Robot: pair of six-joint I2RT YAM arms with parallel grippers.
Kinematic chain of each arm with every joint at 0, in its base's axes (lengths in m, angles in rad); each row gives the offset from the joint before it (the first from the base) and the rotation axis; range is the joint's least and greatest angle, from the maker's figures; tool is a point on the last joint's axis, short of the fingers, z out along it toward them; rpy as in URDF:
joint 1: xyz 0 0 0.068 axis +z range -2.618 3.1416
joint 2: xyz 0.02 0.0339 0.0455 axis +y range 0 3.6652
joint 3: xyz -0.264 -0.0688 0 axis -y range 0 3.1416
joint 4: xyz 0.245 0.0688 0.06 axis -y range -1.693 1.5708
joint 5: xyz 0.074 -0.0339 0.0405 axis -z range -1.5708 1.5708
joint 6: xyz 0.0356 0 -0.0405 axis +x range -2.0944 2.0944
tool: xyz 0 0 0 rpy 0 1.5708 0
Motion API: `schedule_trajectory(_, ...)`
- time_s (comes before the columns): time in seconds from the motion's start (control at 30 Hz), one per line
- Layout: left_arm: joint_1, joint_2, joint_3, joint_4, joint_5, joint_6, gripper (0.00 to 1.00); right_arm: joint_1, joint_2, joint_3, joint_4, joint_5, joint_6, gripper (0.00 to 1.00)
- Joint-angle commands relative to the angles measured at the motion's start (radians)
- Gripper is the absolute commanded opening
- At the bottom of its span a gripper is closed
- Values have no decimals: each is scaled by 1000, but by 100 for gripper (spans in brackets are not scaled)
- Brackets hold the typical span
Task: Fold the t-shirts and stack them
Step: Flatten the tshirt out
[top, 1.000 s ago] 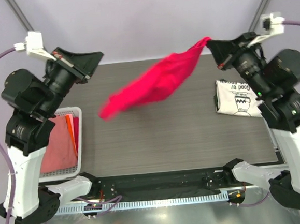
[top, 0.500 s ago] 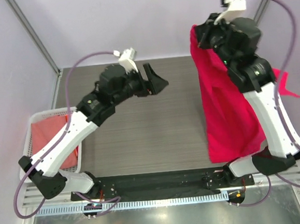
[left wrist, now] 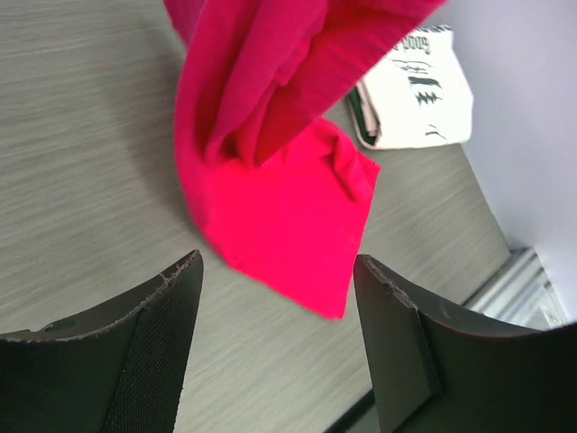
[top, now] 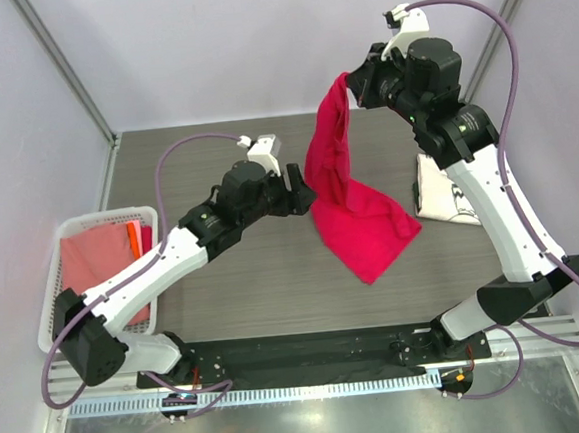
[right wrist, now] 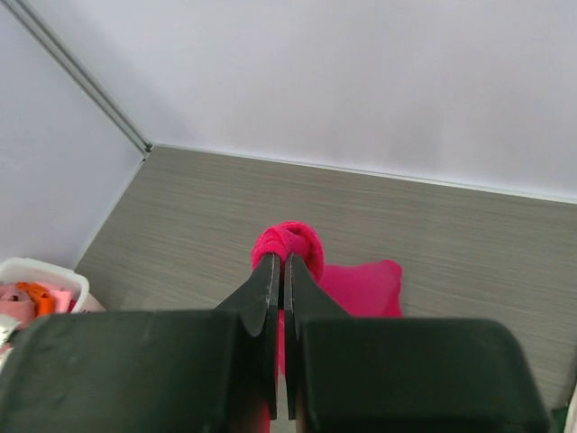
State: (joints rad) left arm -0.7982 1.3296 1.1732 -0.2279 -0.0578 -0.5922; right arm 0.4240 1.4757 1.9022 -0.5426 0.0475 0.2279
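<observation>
- Two t-shirts showed outside the white basket: the plain crimson-pink cloth t-shirt [top: 354,211] hung from the right gripper [top: 351,83], which was clamped on its bunched top, and its lower end appeared to rest on the grey surface [top: 254,269].
- Its long axis ran far-high to near-low, just right of the left gripper [top: 302,187], whose jaws stood apart and empty.
- The folded cream printed t-shirt [top: 448,194] lay far right.
- The left arm seemed better placed for the hanging edge.
</observation>
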Motion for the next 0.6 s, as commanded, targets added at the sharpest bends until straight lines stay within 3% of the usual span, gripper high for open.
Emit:
schedule_trajectory(0.0, -3, 54, 16, 82, -77, 48, 69, 2, -55, 29, 89, -74, 27, 1)
schedule_trajectory(0.1, -3, 78, -12, 120, -99, 42, 68, 1, -60, 26, 92, -90, 33, 1)
schedule_trajectory(0.2, -3, 109, -15, 173, -74, 38, 51, 1, -63, 20, 96, -98, 34, 1)
schedule_trajectory(0.57, -12, 276, 103, 219, -111, 49, 45, -1, -83, -12, 96, -89, 16, 1)
